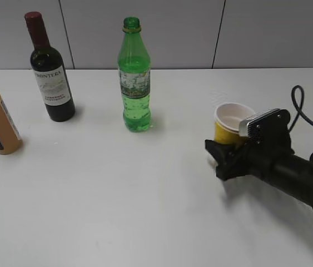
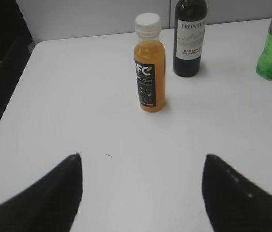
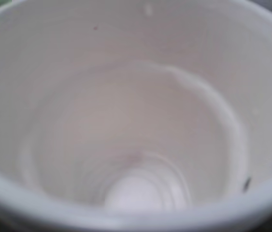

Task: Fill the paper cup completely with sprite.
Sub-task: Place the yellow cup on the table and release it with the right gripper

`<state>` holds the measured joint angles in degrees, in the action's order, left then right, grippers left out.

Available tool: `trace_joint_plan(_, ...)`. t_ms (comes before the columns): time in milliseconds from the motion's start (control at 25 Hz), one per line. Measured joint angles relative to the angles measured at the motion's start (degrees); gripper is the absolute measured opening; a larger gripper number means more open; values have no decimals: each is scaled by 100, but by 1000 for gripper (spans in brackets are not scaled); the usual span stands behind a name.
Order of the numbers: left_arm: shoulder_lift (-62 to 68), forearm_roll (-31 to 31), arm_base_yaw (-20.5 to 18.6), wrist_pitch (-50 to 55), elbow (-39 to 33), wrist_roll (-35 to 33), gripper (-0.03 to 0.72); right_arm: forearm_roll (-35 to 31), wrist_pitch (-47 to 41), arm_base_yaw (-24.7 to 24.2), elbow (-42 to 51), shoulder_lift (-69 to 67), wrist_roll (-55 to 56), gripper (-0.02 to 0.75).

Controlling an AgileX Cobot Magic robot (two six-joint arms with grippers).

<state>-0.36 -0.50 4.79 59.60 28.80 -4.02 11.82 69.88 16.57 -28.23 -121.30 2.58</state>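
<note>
Empty paper cup (image 1: 231, 123); upright sprite (image 1: 134, 78).

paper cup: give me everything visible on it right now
The paper cup is small and tapered, with a yellow outer wall, a white inside and a white rolled rim. It looks like thin coated paper. It stands about upright on the right side of the white table, well apart from the green bottle. The right gripper is at its lower front, hiding the base; it is holding the cup. The right wrist view looks straight into it: the cup looks empty, with a small dark speck near the rim.
</note>
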Motion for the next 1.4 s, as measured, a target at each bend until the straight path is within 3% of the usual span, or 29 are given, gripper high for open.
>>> trace_joint_plan(160,0,0,0,0,0,0,590,1644,-6,0,-129,0,0,458)
trace_joint_plan(280,0,0,0,0,0,0,590,2268,-6,99,-196,0,0,458)
trace_joint_plan(760,0,0,0,0,0,0,590,3268,-17,1092,-1077,-470,168,458)
trace_joint_plan(1040,0,0,0,0,0,0,590,4074,-68,1150,-1993,-705,788,458)
trace_joint_plan(1400,0,0,0,0,0,0,590,5084,-1042,1150,-2681,-900,1528,458)
